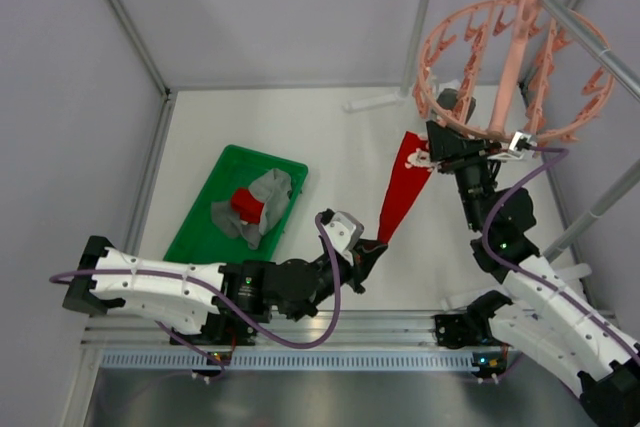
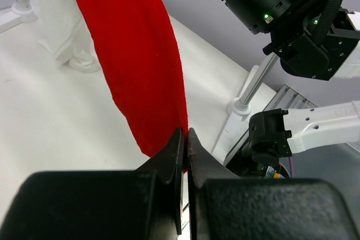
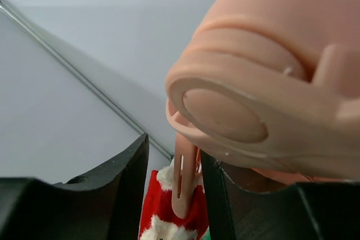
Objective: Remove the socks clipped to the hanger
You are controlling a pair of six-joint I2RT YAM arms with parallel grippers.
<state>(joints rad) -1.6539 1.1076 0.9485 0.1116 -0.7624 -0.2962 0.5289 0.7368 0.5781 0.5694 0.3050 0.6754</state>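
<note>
Pressed together, the left gripper (image 2: 184,134) pinches the lower tip of a red sock (image 2: 135,54) stretched at a slant from a clip (image 3: 185,178) on the pink hanger (image 1: 515,67). The hanger hangs high over the table's (image 1: 330,127) far right corner, close to a frame pole (image 1: 600,209). The right gripper (image 3: 175,155) straddles the clip, fingers spread. At left, a green tray (image 1: 195,219) holds grey and red socks (image 1: 255,205).

Red sock (image 1: 400,192) matt cloth, hanger (image 1: 512,77) smooth plastic w/ sheen
</note>
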